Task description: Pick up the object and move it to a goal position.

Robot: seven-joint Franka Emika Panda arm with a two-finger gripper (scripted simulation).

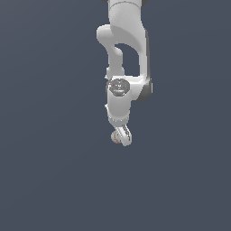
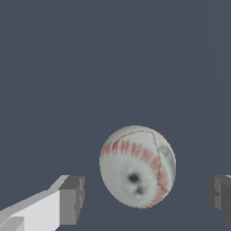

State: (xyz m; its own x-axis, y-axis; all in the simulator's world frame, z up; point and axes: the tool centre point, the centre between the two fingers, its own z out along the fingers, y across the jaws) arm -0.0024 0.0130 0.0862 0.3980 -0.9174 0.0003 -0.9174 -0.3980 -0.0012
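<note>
The object, a small white baseball (image 2: 136, 167) with red curved stitching, fills the middle of the wrist view between my two fingers, with a gap on each side of it. One grey fingertip pad (image 2: 71, 200) and the other pad (image 2: 220, 195) stand well apart from the ball, so my gripper (image 2: 145, 198) is open around it. In the exterior view the arm hangs down from the top and my gripper (image 1: 122, 136) sits low over the ball (image 1: 116, 137), which peeks out beside the fingers.
A plain dark blue-grey surface (image 1: 54, 171) spreads all around in both views. The white arm links (image 1: 124, 49) reach down from the top middle of the exterior view.
</note>
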